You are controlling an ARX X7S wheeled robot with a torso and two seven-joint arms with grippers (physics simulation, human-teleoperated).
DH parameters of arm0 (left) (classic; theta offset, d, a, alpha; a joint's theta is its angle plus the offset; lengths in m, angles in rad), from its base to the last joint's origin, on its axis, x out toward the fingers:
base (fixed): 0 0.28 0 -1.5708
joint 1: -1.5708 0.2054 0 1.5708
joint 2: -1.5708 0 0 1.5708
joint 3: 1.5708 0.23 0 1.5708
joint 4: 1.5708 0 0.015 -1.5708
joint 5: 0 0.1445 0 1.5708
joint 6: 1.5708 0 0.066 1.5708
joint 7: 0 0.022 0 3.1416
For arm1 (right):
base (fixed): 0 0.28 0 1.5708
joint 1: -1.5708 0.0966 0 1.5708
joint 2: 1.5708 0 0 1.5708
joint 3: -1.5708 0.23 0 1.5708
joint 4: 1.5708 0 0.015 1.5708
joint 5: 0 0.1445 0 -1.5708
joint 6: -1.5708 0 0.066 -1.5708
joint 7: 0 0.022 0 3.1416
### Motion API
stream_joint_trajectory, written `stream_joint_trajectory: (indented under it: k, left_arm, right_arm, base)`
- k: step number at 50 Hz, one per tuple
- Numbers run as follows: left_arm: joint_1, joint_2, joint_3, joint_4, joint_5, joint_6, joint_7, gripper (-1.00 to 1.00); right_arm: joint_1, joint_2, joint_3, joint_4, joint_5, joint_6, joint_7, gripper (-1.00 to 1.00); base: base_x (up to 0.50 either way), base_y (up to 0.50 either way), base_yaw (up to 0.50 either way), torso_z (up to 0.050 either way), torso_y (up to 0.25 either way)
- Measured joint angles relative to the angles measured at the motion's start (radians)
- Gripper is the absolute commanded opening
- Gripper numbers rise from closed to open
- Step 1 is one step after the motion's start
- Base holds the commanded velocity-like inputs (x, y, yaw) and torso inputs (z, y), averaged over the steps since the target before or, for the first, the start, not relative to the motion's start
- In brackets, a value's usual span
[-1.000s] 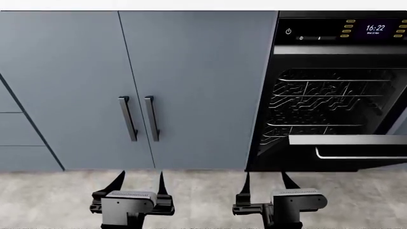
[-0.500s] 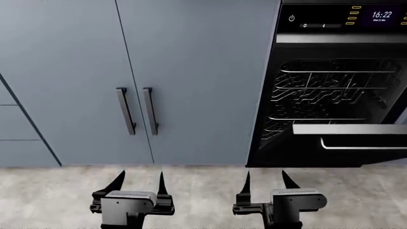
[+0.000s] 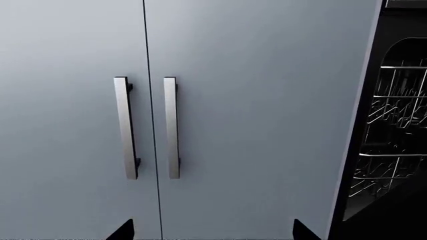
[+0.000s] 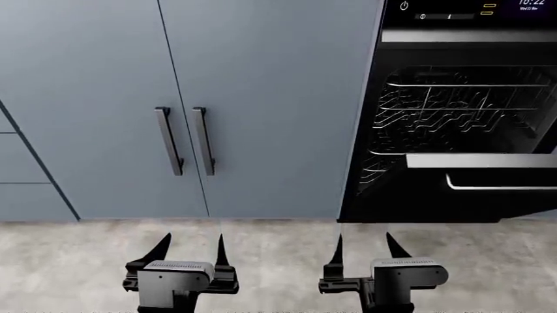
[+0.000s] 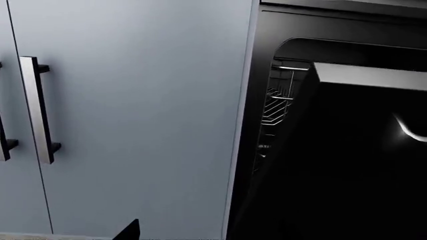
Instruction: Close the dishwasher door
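The dishwasher door (image 4: 487, 195) is a glossy black panel at the right. It hangs partly open, its silver top strip (image 4: 483, 161) tilted outward, with a thin silver bar handle (image 4: 500, 187) below the strip. Wire racks (image 4: 452, 104) show above it. My left gripper (image 4: 192, 251) is open and empty, low in front of the cabinet doors. My right gripper (image 4: 366, 251) is open and empty, low and just left of the door's front. In the right wrist view the door (image 5: 353, 165) fills the side beyond the gripper (image 5: 213, 232). The left wrist view shows the left gripper (image 3: 212, 232) facing the cabinets.
Two grey-blue cabinet doors (image 4: 261, 98) with dark vertical bar handles (image 4: 203, 150) stand left of the dishwasher; they also show in the left wrist view (image 3: 267, 100). Drawers (image 4: 22, 163) are at the far left. The control panel (image 4: 470, 12) is at the top right. A beige stone floor (image 4: 278, 238) lies below.
The cabinets and dishwasher have slid upward in the head view, and the control panel is nearly out at the top. Both grippers hold the same pose, open.
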Motion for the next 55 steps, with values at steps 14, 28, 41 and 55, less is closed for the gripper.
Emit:
stream_joint_trajectory:
  k: [14, 28, 41, 55]
  left_arm:
    - [-0.001, -0.006, 0.008, -0.001, -0.005, 0.003, -0.007, 1.0]
    - [-0.004, -0.01, 0.014, -0.003, -0.005, 0.003, -0.02, 1.0]
    - [-0.007, -0.014, 0.019, -0.005, -0.005, 0.004, -0.033, 1.0]
    - [-0.007, -0.018, 0.024, -0.002, -0.003, 0.0, -0.05, 1.0]
  right_arm:
    - [0.001, 0.005, -0.007, 0.001, 0.005, -0.002, 0.007, 1.0]
    - [0.003, 0.01, -0.014, 0.002, 0.009, 0.0, 0.015, 1.0]
    - [0.004, 0.014, -0.018, 0.003, 0.017, -0.004, 0.02, 1.0]
    - [0.001, 0.019, -0.021, -0.003, 0.026, -0.007, 0.028, 1.0]
  base:
    - [0.0, 0.0, 0.0, -0.05, 0.0]
    - [0.0, 0.0, 0.0, -0.05, 0.0]
    - [0.0, 0.0, 0.0, -0.05, 0.0]
    - [0.0, 0.0, 0.0, -0.05, 0.0]
